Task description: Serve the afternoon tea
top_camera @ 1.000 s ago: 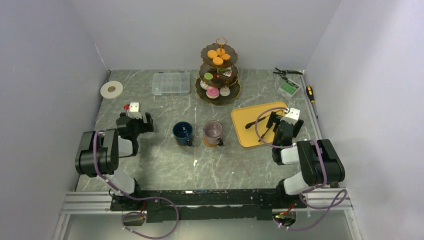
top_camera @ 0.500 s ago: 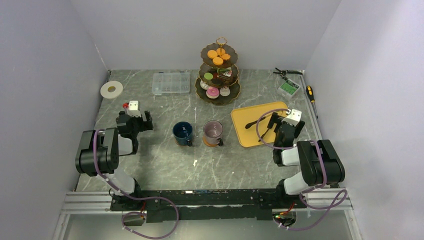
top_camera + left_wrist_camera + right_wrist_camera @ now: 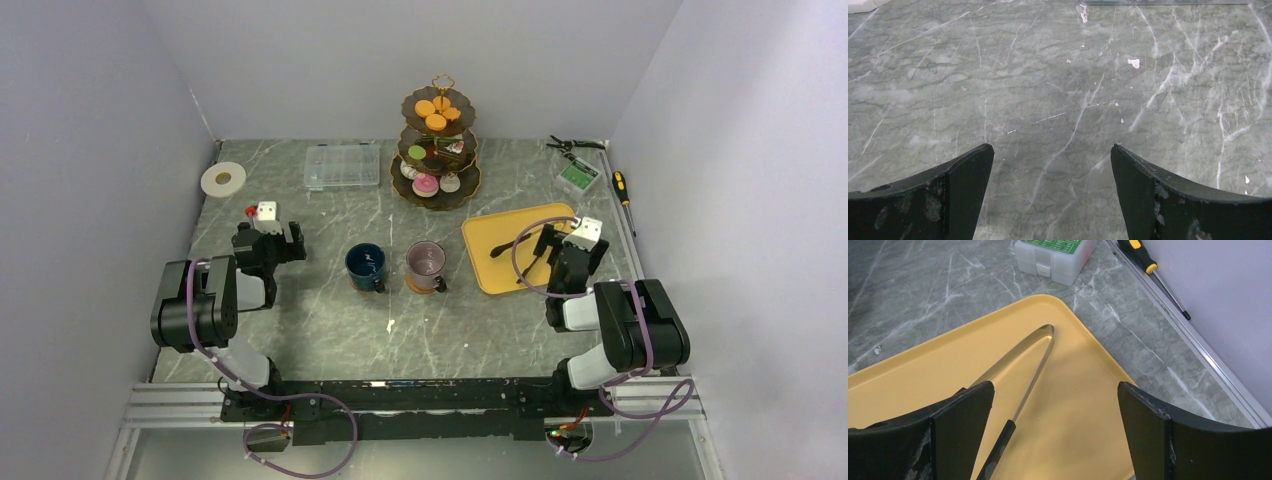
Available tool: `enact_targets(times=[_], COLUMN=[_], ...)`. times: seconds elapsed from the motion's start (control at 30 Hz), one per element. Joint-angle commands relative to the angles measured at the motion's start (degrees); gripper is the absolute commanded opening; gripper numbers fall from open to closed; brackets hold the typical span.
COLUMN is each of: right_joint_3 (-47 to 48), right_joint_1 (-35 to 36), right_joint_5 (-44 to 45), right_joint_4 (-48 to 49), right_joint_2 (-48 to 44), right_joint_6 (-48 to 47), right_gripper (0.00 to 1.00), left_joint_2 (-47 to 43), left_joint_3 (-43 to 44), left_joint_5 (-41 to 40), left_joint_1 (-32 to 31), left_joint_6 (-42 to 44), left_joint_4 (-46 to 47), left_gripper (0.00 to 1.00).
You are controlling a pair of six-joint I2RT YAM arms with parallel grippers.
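Note:
The dark three-tier stand (image 3: pixel 440 150) stands at the back, with orange macarons (image 3: pixel 437 113) on top, a green macaron (image 3: pixel 417 152) on the middle tier and a pink donut (image 3: pixel 425 185) at the bottom. A navy mug (image 3: pixel 366 265) and a mauve mug (image 3: pixel 426 262) sit mid-table, the mauve one on a brown coaster (image 3: pixel 413 284). My left gripper (image 3: pixel 270 240) (image 3: pixel 1053 150) hangs open over bare marble left of the mugs. My right gripper (image 3: pixel 565 248) (image 3: pixel 1055 385) is open over the yellow tray (image 3: pixel 490 268) (image 3: pixel 1083 415), with metal tongs (image 3: pixel 512 241) (image 3: pixel 1023 360) lying just inside its left finger.
A clear compartment box (image 3: pixel 342 165) and a white tape roll (image 3: pixel 223 179) lie at the back left. A green-lidded box (image 3: pixel 578 177) (image 3: pixel 1055 255), pliers (image 3: pixel 572 144) and a screwdriver (image 3: pixel 621 187) (image 3: pixel 1153 270) lie at the back right by the wall.
The right gripper has slipped slightly toward its base over the tray. The left gripper has barely shifted. Both stay open.

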Motion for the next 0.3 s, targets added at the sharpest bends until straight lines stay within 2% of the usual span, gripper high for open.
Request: enact_targets(times=[0.0, 0.27], right_joint_3=[1.7, 1.89], right_joint_1=[0.02, -1.16], right_joint_5=[-0.82, -3.1], right_joint_4=[1.24, 0.59], right_joint_2=[-0.14, -0.24], right_joint_6=[-0.18, 0.25], right_gripper=[1.0, 1.0], left_joint_2=[-0.07, -0.07], left_joint_3=[0.58, 0.62], left_joint_5=[-0.32, -0.33], left_joint_1=[-0.13, -0.19], left_joint_6=[-0.44, -0.45], left_joint_4=[1.42, 1.45], left_gripper=[0.94, 0.94])
